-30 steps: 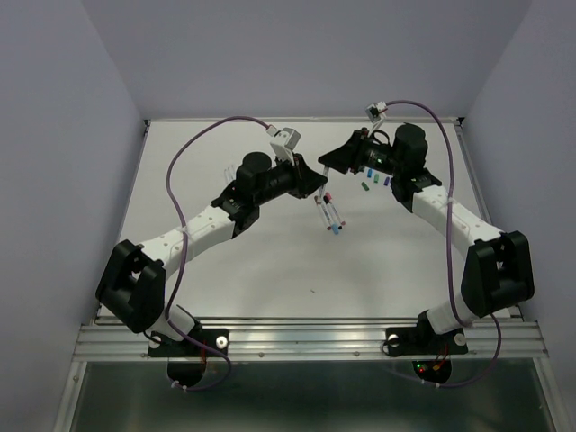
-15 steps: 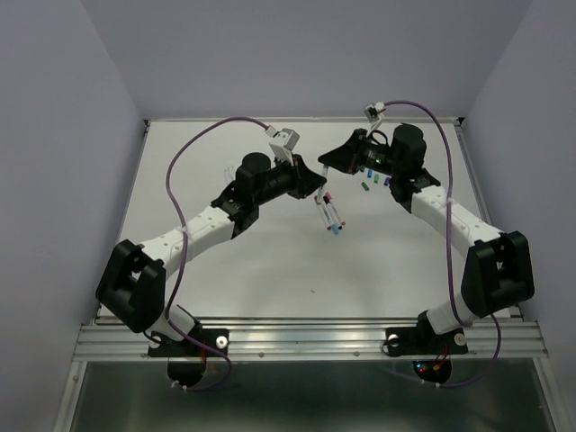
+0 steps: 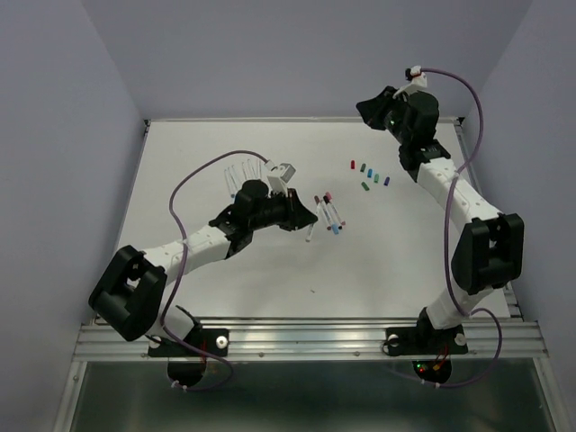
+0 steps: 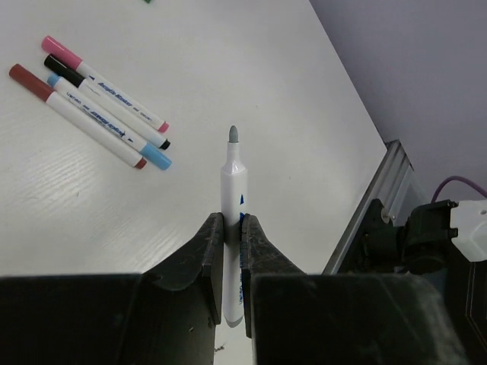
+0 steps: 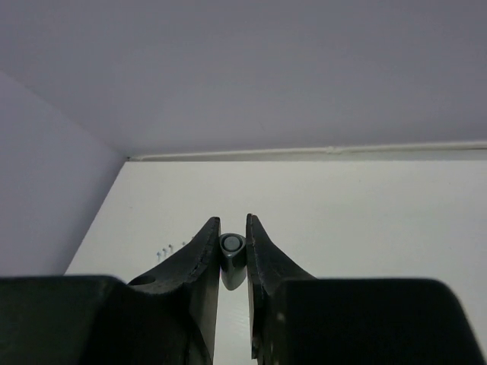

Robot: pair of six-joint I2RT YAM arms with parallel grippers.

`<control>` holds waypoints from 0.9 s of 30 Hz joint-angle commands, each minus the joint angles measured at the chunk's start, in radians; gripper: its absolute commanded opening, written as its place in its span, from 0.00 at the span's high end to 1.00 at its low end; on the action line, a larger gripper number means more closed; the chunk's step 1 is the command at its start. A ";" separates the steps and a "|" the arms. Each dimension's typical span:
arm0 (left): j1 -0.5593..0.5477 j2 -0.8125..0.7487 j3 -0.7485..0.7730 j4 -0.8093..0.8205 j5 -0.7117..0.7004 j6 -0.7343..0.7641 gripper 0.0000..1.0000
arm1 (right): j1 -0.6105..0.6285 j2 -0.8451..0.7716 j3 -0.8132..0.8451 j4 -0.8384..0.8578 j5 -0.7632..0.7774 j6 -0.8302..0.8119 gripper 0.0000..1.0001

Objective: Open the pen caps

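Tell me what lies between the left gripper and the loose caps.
In the top view, a cluster of pens lies between the left gripper and the loose caps.

White matte table (image 3: 378, 261), faint grain visible in the left wrist view, evenly lit with only soft shadows. Behind the table, a plain pale lavender back wall (image 3: 297, 54), joined to it along a thin pale seam. Left of the table, a left wall (image 3: 45, 180) of the same colour; right of the table, a matching right wall (image 3: 540, 135). Along the table's near edge, a ribbed aluminium rail (image 3: 306, 337). Below the table's near edge, a dark greenish surface (image 3: 306, 396), floor or shelf unclear.
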 commanded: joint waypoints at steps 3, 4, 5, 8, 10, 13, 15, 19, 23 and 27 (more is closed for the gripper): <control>0.000 0.019 0.058 -0.088 -0.116 -0.017 1.00 | -0.012 0.029 0.046 -0.104 0.086 -0.062 0.99; 0.004 0.032 0.117 -0.141 -0.164 -0.017 1.00 | -0.012 0.027 0.027 -0.128 0.083 -0.076 0.99; 0.013 0.064 0.147 -0.230 -0.246 -0.017 1.00 | -0.012 0.030 0.019 -0.203 0.092 -0.097 0.99; 0.049 0.115 0.243 -0.355 -0.345 -0.016 1.00 | -0.012 0.033 -0.064 -0.280 0.156 -0.128 0.97; 0.071 0.160 0.299 -0.406 -0.393 -0.014 1.00 | -0.012 0.059 -0.084 -0.338 0.204 -0.143 0.96; 0.123 0.212 0.360 -0.502 -0.491 -0.032 1.00 | -0.012 0.108 -0.116 -0.348 0.195 -0.159 0.94; 0.166 0.256 0.389 -0.547 -0.503 -0.043 1.00 | -0.012 0.145 -0.112 -0.357 0.202 -0.166 0.93; 0.218 0.330 0.429 -0.584 -0.506 -0.045 1.00 | 0.006 0.242 -0.061 -0.401 0.255 -0.211 0.92; 0.237 0.373 0.472 -0.633 -0.574 -0.040 1.00 | 0.006 0.299 -0.032 -0.406 0.276 -0.223 0.89; 0.257 0.372 0.475 -0.636 -0.586 -0.028 1.00 | 0.006 0.337 -0.007 -0.406 0.285 -0.232 0.79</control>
